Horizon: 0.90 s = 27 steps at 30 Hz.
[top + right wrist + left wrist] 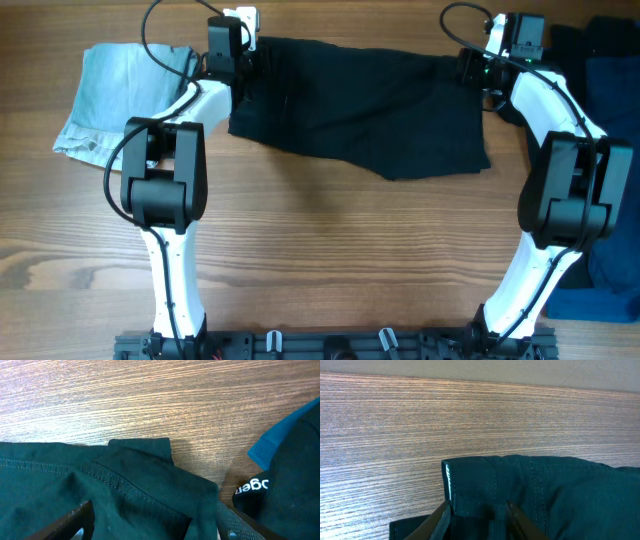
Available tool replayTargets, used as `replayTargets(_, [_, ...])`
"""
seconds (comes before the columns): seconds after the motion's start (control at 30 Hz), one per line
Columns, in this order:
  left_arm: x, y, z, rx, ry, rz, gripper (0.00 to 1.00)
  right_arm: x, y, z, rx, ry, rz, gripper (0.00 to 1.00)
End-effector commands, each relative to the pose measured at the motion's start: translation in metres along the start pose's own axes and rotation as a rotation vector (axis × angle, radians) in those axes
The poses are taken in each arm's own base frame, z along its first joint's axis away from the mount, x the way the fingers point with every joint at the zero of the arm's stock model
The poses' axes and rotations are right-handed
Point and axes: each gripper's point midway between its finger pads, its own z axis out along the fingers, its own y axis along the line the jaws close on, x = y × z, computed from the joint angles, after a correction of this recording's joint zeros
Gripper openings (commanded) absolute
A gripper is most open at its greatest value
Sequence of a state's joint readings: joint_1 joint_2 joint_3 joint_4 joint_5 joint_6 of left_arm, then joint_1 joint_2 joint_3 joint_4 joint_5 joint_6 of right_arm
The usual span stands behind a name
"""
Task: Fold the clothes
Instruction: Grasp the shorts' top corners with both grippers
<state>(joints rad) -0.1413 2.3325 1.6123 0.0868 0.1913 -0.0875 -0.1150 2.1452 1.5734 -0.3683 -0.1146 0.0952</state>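
Black garment (360, 115) on wood table (300, 240), left fingers (437, 521) part open at 1 corner, right fingers (75, 519) wide around another.

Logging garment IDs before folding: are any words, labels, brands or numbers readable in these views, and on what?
"ogen": white print, partial and upside down, on the black blue-trimmed garment in the right wrist view; the reading is uncertain.
Nothing else is readable; the wide black garment shows no text.
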Motion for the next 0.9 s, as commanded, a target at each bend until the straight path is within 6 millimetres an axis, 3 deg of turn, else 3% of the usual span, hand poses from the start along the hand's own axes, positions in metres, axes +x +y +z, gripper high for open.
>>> replayTargets(0.0, [-0.024, -0.006, -0.011, 0.006, -0.048, 0.011, 0.34, 0.005, -0.002, 0.009, 0.004, 0.01, 0.13, 0.72])
replayTargets(0.3, [-0.024, -0.006, -0.011, 0.006, -0.048, 0.011, 0.36, 0.008, -0.002, 0.012, 0.003, 0.005, 0.324, 0.55])
replayTargets(0.73, [-0.024, -0.006, -0.011, 0.006, -0.048, 0.011, 0.36, 0.012, -0.003, 0.022, -0.012, -0.048, 0.328, 0.51])
replayTargets(0.83, [-0.025, -0.006, -0.011, 0.007, -0.052, 0.012, 0.33, 0.009, -0.002, 0.022, -0.015, -0.056, 0.325, 0.23])
replayTargets(0.87, [-0.025, -0.006, -0.011, 0.007, -0.053, 0.012, 0.28, 0.008, -0.002, 0.021, -0.017, -0.062, 0.324, 0.04])
